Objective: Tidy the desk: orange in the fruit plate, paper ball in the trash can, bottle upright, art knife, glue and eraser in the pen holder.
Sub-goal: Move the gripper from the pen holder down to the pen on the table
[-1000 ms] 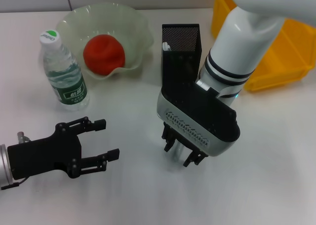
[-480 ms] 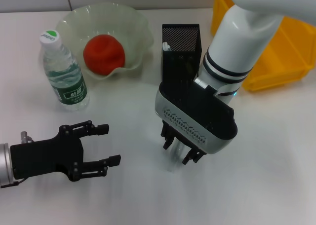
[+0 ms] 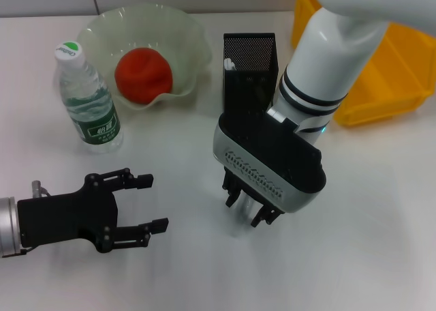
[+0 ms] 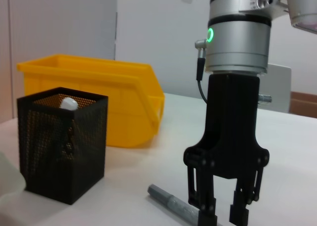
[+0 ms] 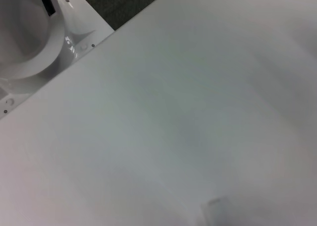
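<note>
Over art knife [image 4: 174, 204]: right end effector [image 3: 246, 209], vertical

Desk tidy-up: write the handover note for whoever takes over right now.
Right gripper: pointing down at the desk, fingers open, just over the art knife, which lies flat and is not gripped.
Left gripper: open, empty, low over the desk's near left.
Done: orange in fruit plate; bottle upright; a white-capped item stands in the pen holder.
Left: art knife into pen holder.
Paper ball and eraser not visible; trash can contents hidden.
</note>
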### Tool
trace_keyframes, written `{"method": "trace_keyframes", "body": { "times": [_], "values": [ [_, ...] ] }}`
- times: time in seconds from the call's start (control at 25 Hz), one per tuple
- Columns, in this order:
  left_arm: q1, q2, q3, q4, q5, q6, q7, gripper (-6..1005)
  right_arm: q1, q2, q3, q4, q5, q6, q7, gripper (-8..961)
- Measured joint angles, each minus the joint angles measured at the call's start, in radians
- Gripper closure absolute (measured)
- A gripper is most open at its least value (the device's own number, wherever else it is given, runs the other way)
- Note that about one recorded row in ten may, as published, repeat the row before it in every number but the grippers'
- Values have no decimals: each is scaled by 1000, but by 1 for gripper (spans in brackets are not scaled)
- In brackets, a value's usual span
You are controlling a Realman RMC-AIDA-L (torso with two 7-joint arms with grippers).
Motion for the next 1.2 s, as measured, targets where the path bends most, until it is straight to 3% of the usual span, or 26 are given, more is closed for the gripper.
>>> {"method": "trace_keyframes", "body": {
  "times": [0.52, 0.72, 1.2],
  "values": [
    [-2, -2, 1, 1, 6, 1, -8, 200, -2, 0, -18, 2, 2, 3, -1, 503],
    [-2, -2, -1, 1, 7, 2, -8, 200, -3, 0, -31, 7, 2, 16, -2, 588],
    [-2, -2, -5, 2, 6, 3, -8, 199, -2, 0, -45, 12, 3, 25, -3, 654]
  ]
}}
